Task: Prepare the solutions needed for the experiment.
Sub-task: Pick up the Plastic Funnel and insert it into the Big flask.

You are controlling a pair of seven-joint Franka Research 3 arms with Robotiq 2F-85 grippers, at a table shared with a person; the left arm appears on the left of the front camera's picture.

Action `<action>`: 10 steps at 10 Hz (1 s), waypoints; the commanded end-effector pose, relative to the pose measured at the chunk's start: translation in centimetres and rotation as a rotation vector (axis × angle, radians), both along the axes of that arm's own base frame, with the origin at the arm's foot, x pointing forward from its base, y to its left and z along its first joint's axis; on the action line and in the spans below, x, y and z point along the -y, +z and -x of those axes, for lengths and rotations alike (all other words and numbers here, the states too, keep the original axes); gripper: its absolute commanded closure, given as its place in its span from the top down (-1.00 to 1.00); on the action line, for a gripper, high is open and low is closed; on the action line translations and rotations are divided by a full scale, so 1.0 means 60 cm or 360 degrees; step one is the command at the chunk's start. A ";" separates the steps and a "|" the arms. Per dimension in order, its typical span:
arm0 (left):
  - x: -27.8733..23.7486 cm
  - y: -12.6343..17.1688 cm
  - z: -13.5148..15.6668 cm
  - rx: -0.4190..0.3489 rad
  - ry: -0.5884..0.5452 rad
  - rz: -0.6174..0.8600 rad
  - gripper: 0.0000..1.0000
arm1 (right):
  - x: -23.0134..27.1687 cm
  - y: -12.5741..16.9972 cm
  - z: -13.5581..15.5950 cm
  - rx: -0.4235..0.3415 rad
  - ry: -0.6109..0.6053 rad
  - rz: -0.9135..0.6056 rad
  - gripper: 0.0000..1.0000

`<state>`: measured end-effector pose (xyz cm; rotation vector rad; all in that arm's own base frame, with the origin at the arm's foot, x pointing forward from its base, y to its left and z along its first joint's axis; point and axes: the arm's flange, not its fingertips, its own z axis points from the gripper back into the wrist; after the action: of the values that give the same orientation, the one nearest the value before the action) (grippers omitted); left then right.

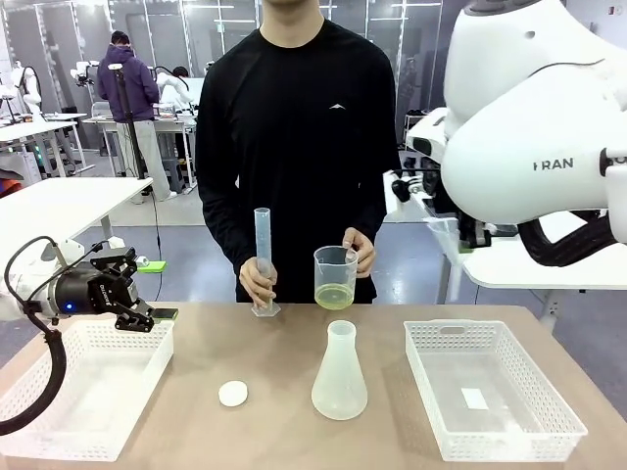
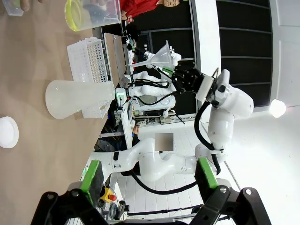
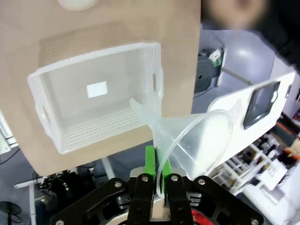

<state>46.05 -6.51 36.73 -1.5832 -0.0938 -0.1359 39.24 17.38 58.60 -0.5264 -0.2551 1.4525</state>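
- Counter [image 1: 294, 338]: conical flask [image 1: 339, 377] upright at middle, taken as landmark.
- Right basket [image 1: 490, 392] right of flask; left basket [image 1: 88, 387] left of it.
- Left pincer [image 1: 157, 315] spread wide, holding nothing, over left basket's rim.
- Right pincer [image 3: 157, 177] pressed together on rim of clear funnel [image 3: 197, 140], high and right of flask, over right basket.
- Beaker [image 1: 335, 274] in person's hand [image 1: 361, 250], beyond flask.
- Solution [image 1: 334, 296] lies as shallow yellow-green layer in beaker bottom.
- Other hand [image 1: 260, 282] steadies graduated cylinder [image 1: 263, 250], beyond-left of flask.
- Step, likely: bringing funnel over.
- Next move: funnel spout down. Current tilt hard to judge from wrist view.

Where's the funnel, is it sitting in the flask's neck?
No, the right gripper is shut on the funnel, away from the flask.
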 end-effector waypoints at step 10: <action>0.001 0.005 0.001 -0.0003 -0.0007 -0.0006 1.00 | -0.156 0.071 0.104 0.0190 0.0761 -0.0065 -0.91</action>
<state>46.05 -6.51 36.73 -1.5832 -0.0937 -0.1360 33.76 27.12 62.61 -0.5588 -0.5596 1.8474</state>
